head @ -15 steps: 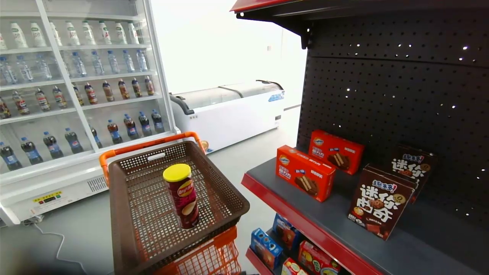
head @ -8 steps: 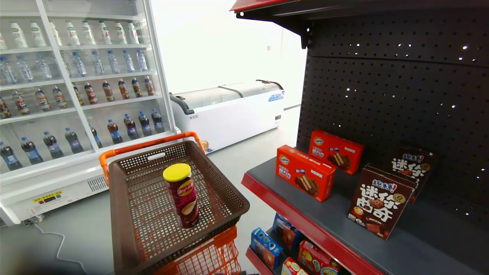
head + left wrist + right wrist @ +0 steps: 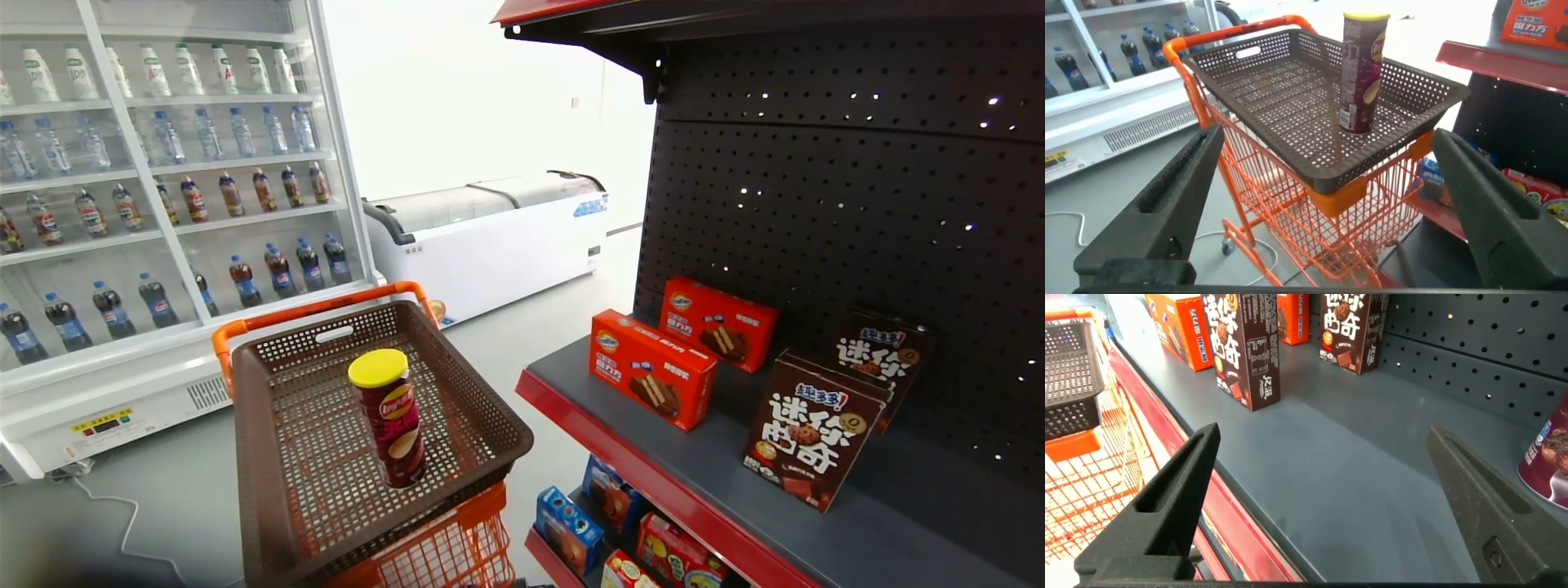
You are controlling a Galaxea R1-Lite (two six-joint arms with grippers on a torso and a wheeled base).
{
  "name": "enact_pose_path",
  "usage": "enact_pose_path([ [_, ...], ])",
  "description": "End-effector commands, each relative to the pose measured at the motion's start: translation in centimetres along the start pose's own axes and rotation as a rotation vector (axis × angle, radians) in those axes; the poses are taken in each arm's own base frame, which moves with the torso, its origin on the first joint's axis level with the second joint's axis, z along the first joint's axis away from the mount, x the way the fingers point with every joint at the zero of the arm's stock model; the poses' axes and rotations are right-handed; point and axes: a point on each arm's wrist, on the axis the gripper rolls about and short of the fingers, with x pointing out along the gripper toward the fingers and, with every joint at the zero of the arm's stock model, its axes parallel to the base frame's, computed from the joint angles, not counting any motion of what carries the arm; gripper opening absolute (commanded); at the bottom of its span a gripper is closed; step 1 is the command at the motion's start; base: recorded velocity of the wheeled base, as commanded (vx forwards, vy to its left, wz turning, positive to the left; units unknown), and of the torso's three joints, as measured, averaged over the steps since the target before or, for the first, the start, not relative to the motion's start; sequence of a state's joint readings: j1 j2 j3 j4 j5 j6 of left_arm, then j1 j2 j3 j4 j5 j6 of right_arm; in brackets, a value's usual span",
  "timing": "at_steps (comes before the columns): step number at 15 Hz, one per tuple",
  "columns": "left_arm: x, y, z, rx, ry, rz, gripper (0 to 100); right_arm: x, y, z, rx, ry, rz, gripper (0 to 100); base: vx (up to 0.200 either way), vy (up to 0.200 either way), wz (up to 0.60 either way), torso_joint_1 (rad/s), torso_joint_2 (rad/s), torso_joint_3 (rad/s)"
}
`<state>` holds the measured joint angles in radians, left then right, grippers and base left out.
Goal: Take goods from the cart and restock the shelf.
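A dark red chips can [image 3: 389,418] with a yellow lid stands upright in the brown basket [image 3: 269,482] on top of the orange cart [image 3: 314,312]. In the left wrist view the same chips can [image 3: 1361,72] stands in the basket [image 3: 1290,90], and my left gripper [image 3: 1327,212] is open, low and in front of the cart, apart from it. My right gripper [image 3: 1323,506] is open over the bare grey shelf board [image 3: 1347,482], holding nothing. On the shelf [image 3: 718,482] stand two orange boxes [image 3: 651,369] and two brown cookie boxes [image 3: 808,433].
A maroon tub [image 3: 1550,457] sits on the shelf at the edge of the right wrist view. Blue and red packs [image 3: 571,531] fill the lower shelf. A drinks cooler [image 3: 155,188] and a chest freezer [image 3: 490,237] stand behind the cart. A cable [image 3: 122,523] lies on the floor.
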<state>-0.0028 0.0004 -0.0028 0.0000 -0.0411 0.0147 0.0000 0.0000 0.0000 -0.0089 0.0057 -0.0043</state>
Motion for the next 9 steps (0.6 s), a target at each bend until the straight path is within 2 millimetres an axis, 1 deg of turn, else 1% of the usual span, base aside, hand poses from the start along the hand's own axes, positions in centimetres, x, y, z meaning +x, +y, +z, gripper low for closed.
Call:
enact_pose_path([
  [1, 0.0, 0.0, 0.0, -0.004, -0.001, 0.005, 100, 0.0, 0.0, 0.0, 0.0, 0.0, 0.0, 100, 0.0, 0.0, 0.0, 0.0, 0.0, 0.0],
  [2, 0.0, 0.0, 0.2, -0.004, -0.002, 0.015, 100, 0.0, 0.0, 0.0, 0.0, 0.0, 0.0, 100, 0.0, 0.0, 0.0, 0.0, 0.0, 0.0],
  [3, 0.5, 0.0, 3.7, -0.026, 0.03, 0.051, 100, 0.0, 0.0, 0.0, 0.0, 0.0, 0.0, 100, 0.0, 0.0, 0.0, 0.0, 0.0, 0.0],
  [4, 1.7, 0.1, 6.2, -0.066, 0.093, 0.067, 100, 0.0, 0.0, 0.0, 0.0, 0.0, 0.0, 100, 0.0, 0.0, 0.0, 0.0, 0.0, 0.0],
  [5, 3.6, 0.3, 8.0, -0.102, 0.177, 0.087, 100, 0.0, 0.0, 0.0, 0.0, 0.0, 0.0, 100, 0.0, 0.0, 0.0, 0.0, 0.0, 0.0],
  [7, 7.2, 1.3, 9.4, -0.131, 0.327, 0.133, 100, 0.0, 0.0, 0.0, 0.0, 0.0, 0.0, 100, 0.0, 0.0, 0.0, 0.0, 0.0, 0.0],
  [8, 9.2, 1.8, 10.1, -0.142, 0.392, 0.099, 100, 0.0, 0.0, 0.0, 0.0, 0.0, 0.0, 100, 0.0, 0.0, 0.0, 0.0, 0.0, 0.0],
  [9, 10.2, 2.0, 10.2, -0.142, 0.431, 0.064, 100, 0.0, 0.0, 0.0, 0.0, 0.0, 0.0, 100, 0.0, 0.0, 0.0, 0.0, 0.0, 0.0],
])
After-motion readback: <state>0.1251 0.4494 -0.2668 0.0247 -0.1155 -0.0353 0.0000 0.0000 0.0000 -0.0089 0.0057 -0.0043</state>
